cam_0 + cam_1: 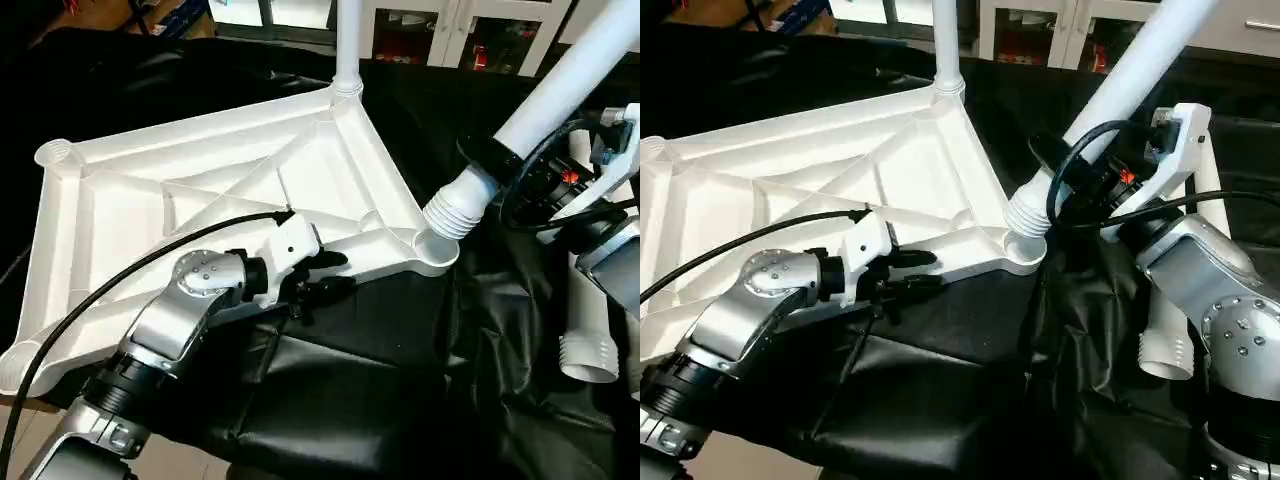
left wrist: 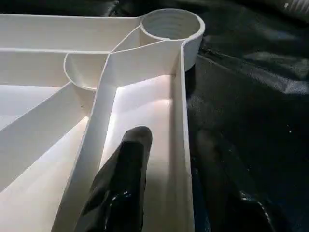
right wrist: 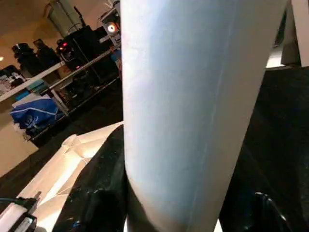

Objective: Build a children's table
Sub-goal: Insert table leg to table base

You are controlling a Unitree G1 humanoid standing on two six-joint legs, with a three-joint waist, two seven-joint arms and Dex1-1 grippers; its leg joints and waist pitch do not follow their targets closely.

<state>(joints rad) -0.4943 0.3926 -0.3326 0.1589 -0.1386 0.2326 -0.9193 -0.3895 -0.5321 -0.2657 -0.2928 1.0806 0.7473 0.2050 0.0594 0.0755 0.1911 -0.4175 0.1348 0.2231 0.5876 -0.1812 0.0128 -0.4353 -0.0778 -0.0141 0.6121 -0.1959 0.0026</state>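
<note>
- The white top (image 1: pixel 200 190) lies ribbed side up on the black tabletop (image 1: pixel 400 400), at a slant to the robot.
- Left hand (image 1: pixel 330 275): released. Its fingers (image 2: pixel 123 183) straddle the near rim of the white top, one inside the edge channel and one outside over the black cloth. The inner finger stands clear of the rim wall.
- Right hand (image 1: pixel 1072 175): clenched on the held leg (image 1: pixel 560 90), gripping it a little above its ribbed end.
- The held leg is tilted, its upper part leaning away to the right. Its ribbed end (image 1: pixel 452 212) is held clear of the near right socket (image 1: pixel 435 250), which is empty.
- An upright leg (image 1: pixel 348 40) stands in the far corner socket.
- The left corner socket (image 1: pixel 55 153) is empty.
- A loose leg (image 1: pixel 590 340) lies on the black tabletop beside the right arm, apart from the white top.
</note>
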